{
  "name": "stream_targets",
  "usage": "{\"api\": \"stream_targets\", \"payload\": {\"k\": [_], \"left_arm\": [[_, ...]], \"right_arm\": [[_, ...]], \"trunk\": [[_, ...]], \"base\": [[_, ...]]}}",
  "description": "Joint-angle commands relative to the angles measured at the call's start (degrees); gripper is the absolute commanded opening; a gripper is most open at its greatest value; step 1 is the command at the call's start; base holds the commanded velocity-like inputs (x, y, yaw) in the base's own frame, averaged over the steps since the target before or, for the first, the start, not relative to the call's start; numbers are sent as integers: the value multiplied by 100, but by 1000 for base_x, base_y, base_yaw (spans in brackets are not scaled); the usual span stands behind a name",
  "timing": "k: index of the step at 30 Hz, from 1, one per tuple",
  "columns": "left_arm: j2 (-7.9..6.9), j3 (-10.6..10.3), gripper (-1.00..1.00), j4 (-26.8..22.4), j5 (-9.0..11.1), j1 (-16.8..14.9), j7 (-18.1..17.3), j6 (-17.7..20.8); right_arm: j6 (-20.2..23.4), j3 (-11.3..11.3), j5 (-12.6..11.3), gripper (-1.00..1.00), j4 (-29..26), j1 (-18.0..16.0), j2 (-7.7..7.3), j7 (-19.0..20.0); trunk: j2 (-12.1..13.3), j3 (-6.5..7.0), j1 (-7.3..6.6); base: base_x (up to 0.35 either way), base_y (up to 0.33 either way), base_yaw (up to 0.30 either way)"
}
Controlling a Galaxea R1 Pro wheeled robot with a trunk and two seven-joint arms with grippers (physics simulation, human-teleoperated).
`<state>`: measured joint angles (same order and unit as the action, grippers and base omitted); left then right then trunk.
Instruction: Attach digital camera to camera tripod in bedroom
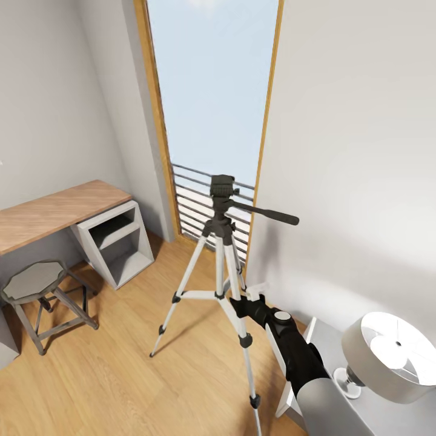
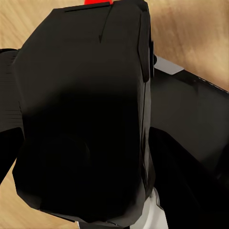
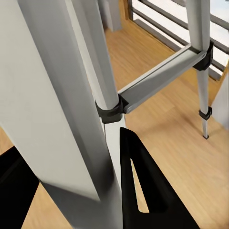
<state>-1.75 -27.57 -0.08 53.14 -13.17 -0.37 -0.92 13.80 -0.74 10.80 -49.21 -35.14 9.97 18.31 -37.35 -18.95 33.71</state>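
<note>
Head view: tripod [image 1: 221, 266] upright on the plank floor [image 1: 109, 375] before the tall window [image 1: 212, 91], head bare, long handle [image 1: 266, 213] pointing right. Right gripper [image 1: 251, 297] reaching in at the lower legs, beside the centre column. Desk [image 1: 54, 212] and stool [image 1: 36, 284] off to the left, lamp [image 1: 387, 357] at lower right.

Left wrist view: camera [image 2: 81, 119] close against the lens, red button [image 2: 98, 4] at its edge, evidently clamped between the left fingers.

Right wrist view: two black fingers [image 3: 143, 186], one on each side of a silver leg, brace joint [image 3: 112, 112] just ahead; open or closed on it, cannot tell.

Probably light, stiff, smooth-shelled; best gripped across the body. Likely tippy stand; steady by the column.
</note>
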Motion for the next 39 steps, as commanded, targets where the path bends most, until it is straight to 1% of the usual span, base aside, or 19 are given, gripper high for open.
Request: {"api": "stream_targets", "payload": {"k": [1, 12, 17, 19, 20, 22, 23, 25, 27, 28, 30, 31, 32, 33, 34, 36, 37, 38, 39], "left_arm": [[-1, -48, -100, -1, 47, -2, -16, -11], [-36, -64, -100, -119, 3, -8, 16, -215], [-212, -75, -100, -586, -44, -57, 43, -119], [-402, -79, -100, -973, -52, -79, 47, 158], [-578, -77, -100, -1275, -54, -89, 45, 463], [-785, -69, -100, -1622, -51, -96, 42, 834], [-1011, -61, -100, -2029, -47, -100, 44, 1217], [-1243, -51, -100, -2501, -31, -102, 48, 1588], [-1678, 51, -100, -3623, -6, -112, 115, 2234], [-1953, 426, -100, -4922, 5, -120, 371, 2880], [-2014, 741, -100, -5602, 6, -128, 589, 3282], [-2036, 1099, -100, -6264, 6, -170, 860, 3729], [-2035, 1278, -100, -6573, 9, -218, 1008, 3963], [-2007, 1594, -100, -7123, 15, -397, 1301, 4419], [-1832, 1976, -100, -7731, 24, -1075, 1815, 5197], [-1539, 2139, -100, -7702, 13, -2090, 2306, 5659], [-1458, 2161, -100, -7618, 11, -2380, 2444, 5725], [-1289, 2193, -100, -7398, 13, -2980, 2739, 5823], [-790, 2229, -100, -6689, 32, -4391, 3497, 5962]], "right_arm": [[17, -23, 142, -100, -1, -2, 3, 15], [-20, -53, 76, -100, 45, -2, 3, -61], [-26, -57, 63, -100, 81, -2, 3, -31], [-28, -57, 62, -100, 134, -2, 3, -14], [-28, -57, 69, -100, 192, -2, 3, -5], [-27, -57, 76, -100, 249, -2, 3, 2], [-29, -58, 78, -100, 292, -2, 3, 7], [-28, -58, 76, -100, 320, -2, 3, 10], [-28, -58, 72, -100, 348, -2, 3, 19], [-28, -58, 61, -100, 360, -2, 3, 37], [-26, -59, 55, -100, 363, -2, 3, 41], [-23, -62, 48, -100, 365, -2, 3, 45], [-22, -63, 46, -100, 366, -2, 3, 46], [-22, -64, 43, -100, 367, -2, 3, 47], [-20, -66, 41, -100, 368, -2, 3, 46], [-24, -61, 42, -100, 373, -2, 3, 43], [-25, -60, 41, -100, 374, -2, 3, 43], [-25, -59, 41, -100, 375, -2, 3, 42], [-26, -58, 42, -100, 376, -2, 3, 45]], "trunk": [[-6, -8, 1], [-6, -8, 1], [-6, -8, 1], [-6, -8, 1], [-6, -8, 1], [-6, -8, 1], [-6, -8, 1], [-6, -8, 1], [-6, -8, 1], [-6, -8, 1], [-6, -8, 1], [-6, -8, 1], [-6, -8, 1], [-6, -8, 1], [-6, -8, 1], [-6, -8, 1], [-6, -8, 1], [-6, -8, 1], [-6, -8, 1]], "base": [[0, 0, 0], [0, 0, 0], [0, 0, 0], [0, 0, 0], [0, 0, 0], [0, 0, 0], [0, 0, 0], [0, 0, 0], [0, 0, 0], [0, 0, 0], [0, 0, 0], [0, 0, 0], [0, 0, 0], [0, 0, 0], [0, 0, 0], [0, 0, 0], [0, 0, 0], [0, 0, 0], [0, 0, 0]]}}
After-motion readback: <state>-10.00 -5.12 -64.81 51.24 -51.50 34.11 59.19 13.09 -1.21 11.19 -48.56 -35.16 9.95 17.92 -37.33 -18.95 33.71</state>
